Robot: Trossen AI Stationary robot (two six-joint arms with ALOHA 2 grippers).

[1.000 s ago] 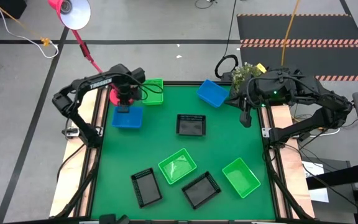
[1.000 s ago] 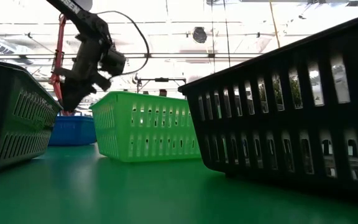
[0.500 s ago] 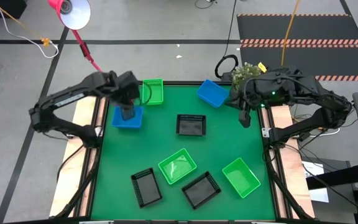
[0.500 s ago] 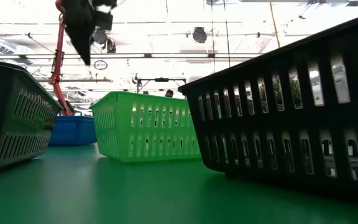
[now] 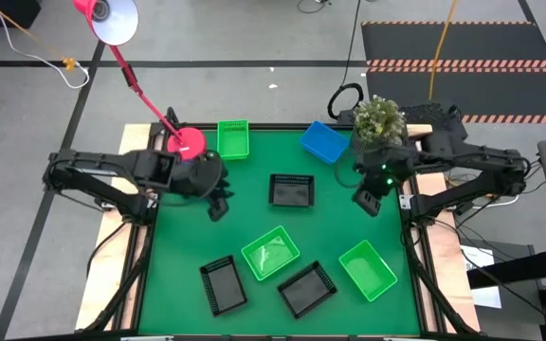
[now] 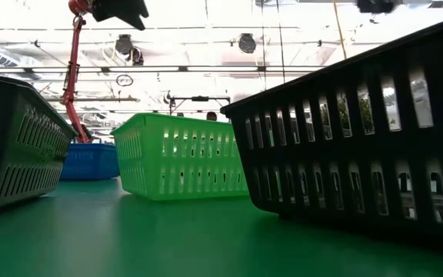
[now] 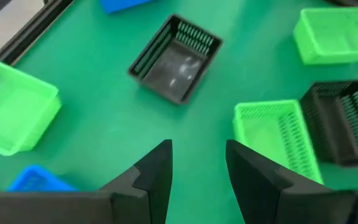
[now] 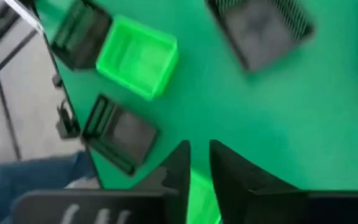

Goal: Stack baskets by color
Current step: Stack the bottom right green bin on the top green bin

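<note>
Two dark robot arms hover over a green table [image 5: 254, 213] scattered with small slatted plastic baskets in blue [image 5: 323, 142], bright green [image 5: 271, 253] and black [image 5: 291, 190], none of them held. The left gripper [image 5: 218, 206] hangs with jaws apart near the black basket at centre. The right gripper [image 5: 366, 202], jaws nearly together around nothing, hangs near the table's right edge.

Slatted plastic baskets [image 5: 271, 253] on smooth matt green table [image 5: 330, 208]
</note>
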